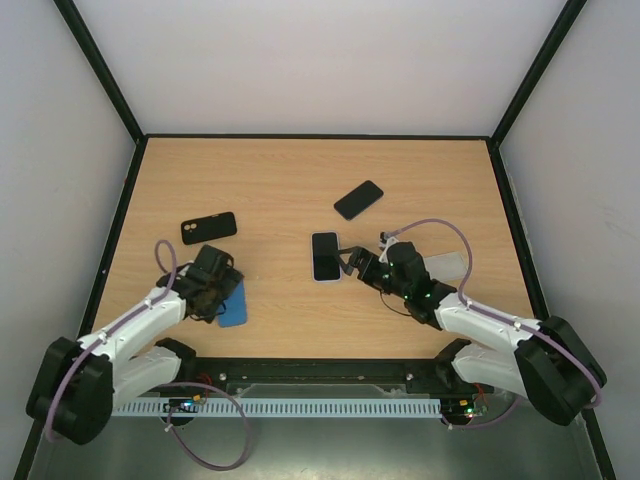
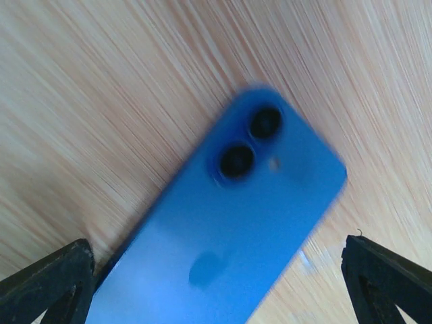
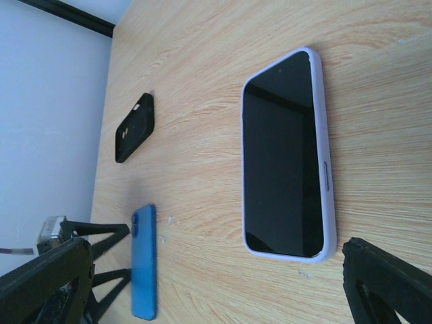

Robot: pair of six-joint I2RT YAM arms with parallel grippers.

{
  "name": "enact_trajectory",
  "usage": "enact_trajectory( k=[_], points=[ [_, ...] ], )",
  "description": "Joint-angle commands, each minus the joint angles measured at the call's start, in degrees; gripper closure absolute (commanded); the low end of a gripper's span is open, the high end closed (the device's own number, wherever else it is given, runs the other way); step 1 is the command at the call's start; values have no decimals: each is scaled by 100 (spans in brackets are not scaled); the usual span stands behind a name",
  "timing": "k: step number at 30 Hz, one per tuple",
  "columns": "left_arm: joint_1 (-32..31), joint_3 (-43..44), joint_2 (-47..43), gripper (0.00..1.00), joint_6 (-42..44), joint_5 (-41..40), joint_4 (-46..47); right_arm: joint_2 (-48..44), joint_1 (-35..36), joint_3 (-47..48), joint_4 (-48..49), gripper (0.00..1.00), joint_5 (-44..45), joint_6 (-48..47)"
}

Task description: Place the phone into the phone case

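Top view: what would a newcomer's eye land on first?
The blue phone stands out, lying back up at the near left under the open left gripper. At mid-table a phone in a pale case lies screen up, just ahead of the open right gripper. A black case lies alone at the left, farther back than the blue phone.

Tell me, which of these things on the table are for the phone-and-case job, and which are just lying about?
Likely for the job:
- blue phone, face down under the open left gripper
- black case, lying apart from it

Probably just lying about:
- pale-edged phone, screen up, by the right gripper
- dark phone-shaped slab, farther back
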Motion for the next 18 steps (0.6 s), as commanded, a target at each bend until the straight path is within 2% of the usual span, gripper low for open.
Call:
enact_trajectory(
  k=[1, 9, 18],
  points=[
    [-908, -88, 373, 1, -1098, 984, 168, -184, -28, -47, -129, 1, 148, -21],
    [-1202, 559, 762, 5, -783, -334, -635, -239, -27, -32, -315, 1, 162, -127],
    [-1376, 1089, 1311, 4, -66, -570, -727, -279, -27, -30, -303, 1, 179, -110]
  ],
)
